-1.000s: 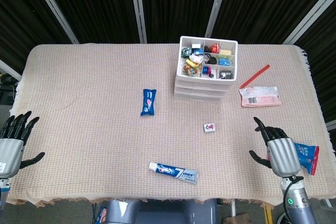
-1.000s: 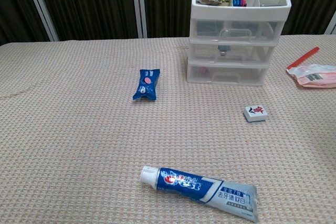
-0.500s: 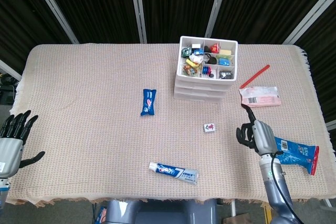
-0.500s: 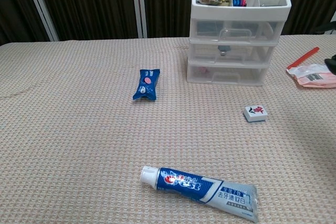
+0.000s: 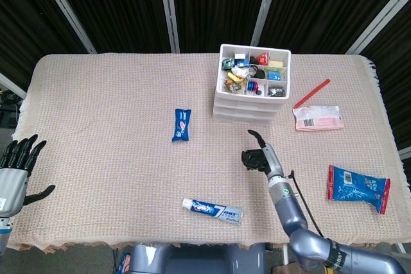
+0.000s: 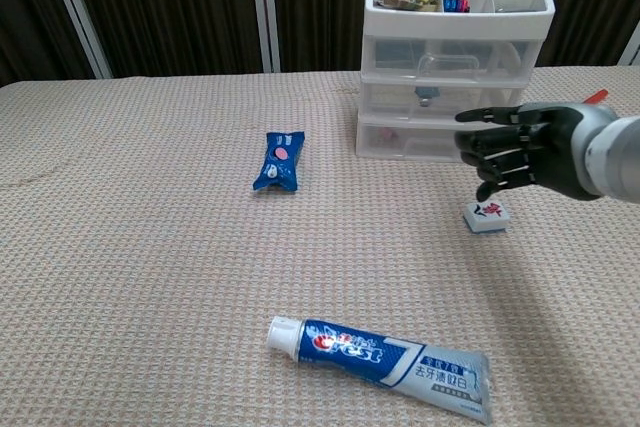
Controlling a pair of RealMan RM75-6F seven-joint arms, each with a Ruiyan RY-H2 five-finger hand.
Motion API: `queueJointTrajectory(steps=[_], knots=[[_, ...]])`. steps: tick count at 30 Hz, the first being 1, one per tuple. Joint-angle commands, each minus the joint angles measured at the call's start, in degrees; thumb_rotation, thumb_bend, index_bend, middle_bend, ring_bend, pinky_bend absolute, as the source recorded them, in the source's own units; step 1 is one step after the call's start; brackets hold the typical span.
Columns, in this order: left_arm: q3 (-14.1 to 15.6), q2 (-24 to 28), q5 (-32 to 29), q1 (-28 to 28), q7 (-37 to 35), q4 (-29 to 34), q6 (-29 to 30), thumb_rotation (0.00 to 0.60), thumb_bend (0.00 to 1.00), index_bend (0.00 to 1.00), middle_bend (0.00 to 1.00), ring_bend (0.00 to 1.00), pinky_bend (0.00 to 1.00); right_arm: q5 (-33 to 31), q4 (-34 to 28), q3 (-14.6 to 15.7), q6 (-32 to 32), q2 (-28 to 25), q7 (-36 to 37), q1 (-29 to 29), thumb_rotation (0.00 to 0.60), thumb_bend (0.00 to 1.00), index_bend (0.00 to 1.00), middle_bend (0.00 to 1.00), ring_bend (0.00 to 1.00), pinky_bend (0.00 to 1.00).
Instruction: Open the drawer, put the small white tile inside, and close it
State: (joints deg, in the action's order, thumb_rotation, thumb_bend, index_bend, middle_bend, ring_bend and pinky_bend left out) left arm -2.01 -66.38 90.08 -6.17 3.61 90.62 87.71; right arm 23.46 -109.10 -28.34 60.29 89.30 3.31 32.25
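Woven tablecloth [image 6: 150,277]; right robot hand [image 6: 520,152] partly hides small white tile [image 6: 486,216].

Toothpaste tube [image 5: 212,211], blue packet [image 5: 182,124] and red stick [image 5: 311,93] lie apart.

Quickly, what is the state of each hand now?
Left hand: open, holding nothing.
Right hand: open above the small white tile, holding nothing.
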Motion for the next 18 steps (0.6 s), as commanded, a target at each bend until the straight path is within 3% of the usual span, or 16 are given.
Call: queueJointTrajectory(steps=[1,9,18], knots=[[-0.02,0.03,-0.09,-0.03,-0.14,0.06,-0.09,0.6,0.14,0.07,0.0,0.0,0.0,-2.06,2.59,-1.48,0.04,2.76,1.62,1.76,0.6,0.49,0.1,0.79,0.8,0.62],[-0.16,0.23,-0.47,-0.18,-0.95,0.09,-0.45,0.6,0.15,0.07,0.0,0.0,0.0,-5.03,7.56,-4.52,-1.2,6.57,4.69,4.13,0.6,0.5,0.1,0.79,0.8,0.62],[-0.05,0.34,-0.11,-0.39,-1.4,0.21,-0.63,0.6,0.14,0.07,0.0,0.0,0.0,-8.82,13.21,-5.74,-3.47,9.2,5.08,6.79,0.6,0.5,0.11,0.79,0.8,0.62]])
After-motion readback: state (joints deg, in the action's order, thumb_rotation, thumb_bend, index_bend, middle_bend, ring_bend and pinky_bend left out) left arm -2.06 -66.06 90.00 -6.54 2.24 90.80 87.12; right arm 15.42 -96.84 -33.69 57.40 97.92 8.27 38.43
